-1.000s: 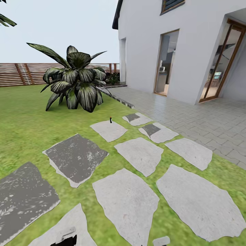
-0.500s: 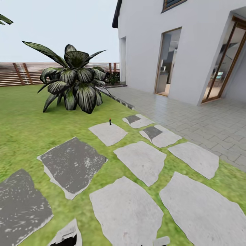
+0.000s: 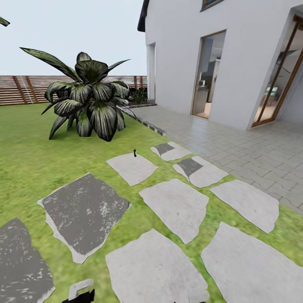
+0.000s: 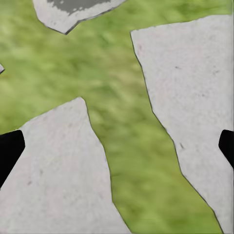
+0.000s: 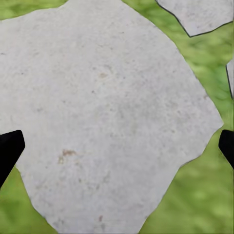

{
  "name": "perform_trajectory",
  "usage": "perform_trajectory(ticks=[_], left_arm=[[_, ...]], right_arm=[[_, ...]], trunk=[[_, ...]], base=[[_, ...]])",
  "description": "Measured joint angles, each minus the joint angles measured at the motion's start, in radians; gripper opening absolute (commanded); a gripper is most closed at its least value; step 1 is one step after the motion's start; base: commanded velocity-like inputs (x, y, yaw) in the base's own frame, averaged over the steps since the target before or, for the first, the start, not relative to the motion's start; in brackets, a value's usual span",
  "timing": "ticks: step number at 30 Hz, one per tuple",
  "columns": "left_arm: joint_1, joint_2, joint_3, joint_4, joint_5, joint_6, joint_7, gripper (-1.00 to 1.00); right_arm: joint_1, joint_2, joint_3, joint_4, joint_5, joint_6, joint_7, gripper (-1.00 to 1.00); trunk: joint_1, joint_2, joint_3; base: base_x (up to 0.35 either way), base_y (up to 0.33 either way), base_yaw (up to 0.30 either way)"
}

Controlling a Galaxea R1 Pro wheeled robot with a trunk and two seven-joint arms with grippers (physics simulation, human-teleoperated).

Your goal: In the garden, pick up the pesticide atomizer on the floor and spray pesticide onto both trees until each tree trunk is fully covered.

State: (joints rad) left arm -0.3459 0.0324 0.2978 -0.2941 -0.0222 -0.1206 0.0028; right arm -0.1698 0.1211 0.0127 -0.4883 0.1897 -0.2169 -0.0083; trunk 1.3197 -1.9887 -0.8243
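The pesticide atomizer [image 3: 134, 152] is a tiny black upright object on the far edge of a pale stepping stone [image 3: 131, 168], ahead of me on the green lawn [image 3: 25, 160]. The two thick-trunked trees are out of view. My left gripper [image 4: 117, 146] hangs open over grass and pale stones, its black fingertips [image 4: 9, 148] wide apart with nothing between them. My right gripper [image 5: 117, 146] is open too, above one large pale stone [image 5: 102, 112]. A bit of the left arm [image 3: 80, 293] pokes in at the head view's bottom edge.
A short palm [image 3: 90, 99] stands on the lawn behind the atomizer. Pale and dark stepping stones [image 3: 84, 210] lead forward. A grey paved patio [image 3: 252, 155] and the white house [image 3: 235, 54] lie to the right. The brown slat fence [image 3: 25, 89] closes the back.
The whole head view has shifted as the robot rolls forward: the stones slide toward me and the palm looms a little larger. Nothing in the scene itself has moved.
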Motion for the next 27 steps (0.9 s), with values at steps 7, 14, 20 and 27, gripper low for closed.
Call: perform_trajectory(ticks=[7,14,20,27], left_arm=[[0.0,0.0,0.0,0.0,0.001,0.0,0.0,1.0],[0.0,0.0,0.0,0.0,0.001,0.0,0.0,1.0],[0.0,0.0,0.0,0.0,0.001,0.0,0.0,1.0],[0.0,0.0,0.0,0.0,0.001,0.0,0.0,1.0]], right_arm=[[0.0,0.0,0.0,0.0,0.0,0.0,0.0,1.0],[0.0,0.0,0.0,0.0,0.0,0.0,0.0,1.0],[0.0,0.0,0.0,0.0,0.0,0.0,0.0,1.0],[0.0,0.0,0.0,0.0,0.0,0.0,0.0,1.0]], trunk=[[0.0,0.0,0.0],[0.0,0.0,0.0],[0.0,0.0,0.0],[0.0,0.0,0.0]], base=[[0.338,0.0,0.0],[0.338,0.044,0.0],[0.338,0.082,0.0],[0.338,0.09,0.0]])
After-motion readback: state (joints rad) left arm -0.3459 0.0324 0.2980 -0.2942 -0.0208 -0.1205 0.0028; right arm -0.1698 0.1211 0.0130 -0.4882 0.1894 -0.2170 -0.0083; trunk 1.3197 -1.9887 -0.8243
